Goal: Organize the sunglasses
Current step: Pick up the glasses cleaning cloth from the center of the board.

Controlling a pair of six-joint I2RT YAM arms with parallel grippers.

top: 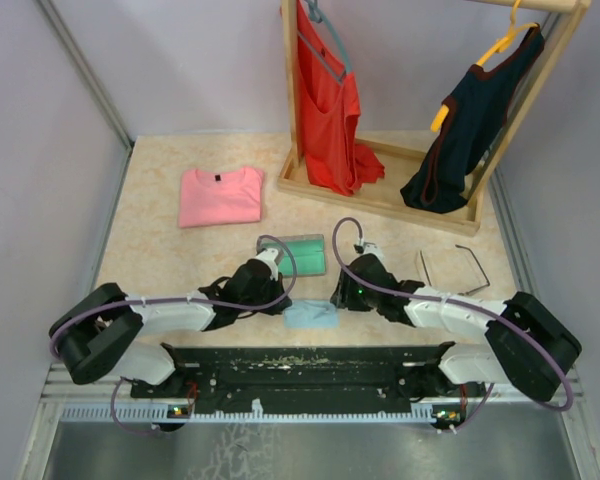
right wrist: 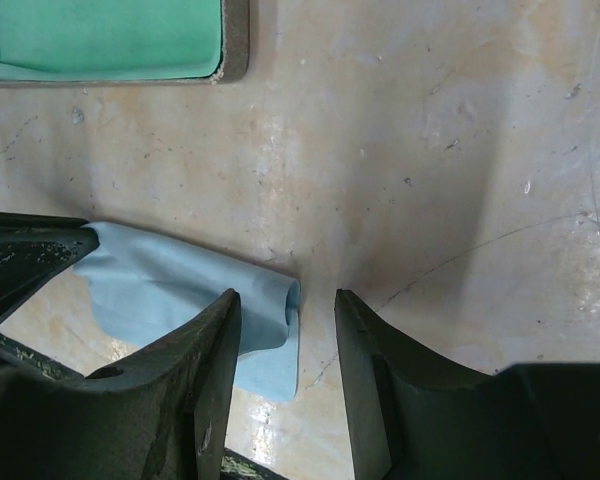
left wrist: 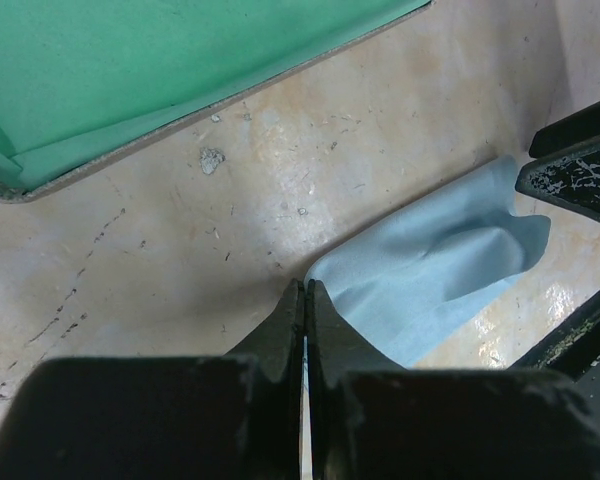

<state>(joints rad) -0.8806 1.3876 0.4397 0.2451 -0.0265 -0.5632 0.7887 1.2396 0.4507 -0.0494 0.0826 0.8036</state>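
The sunglasses [top: 455, 268] lie well to the right of the case [top: 303, 253], stretched roughly left to right, nearer the right gripper [right wrist: 285, 300], which stands half open and empty over the cloth [right wrist: 160, 290] before the case, while the left gripper [left wrist: 305, 292] is closed at the cloth's corner.

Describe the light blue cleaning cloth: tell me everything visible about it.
The cleaning cloth is a small, thin, light blue piece of soft matte fabric, rumpled, with a raised fold rather than lying flat. It lies on the beige table between the two arms, near the open green-lined case but apart from it. The left gripper is shut at one corner, apparently pinching it. The right gripper stands open astride the opposite edge.
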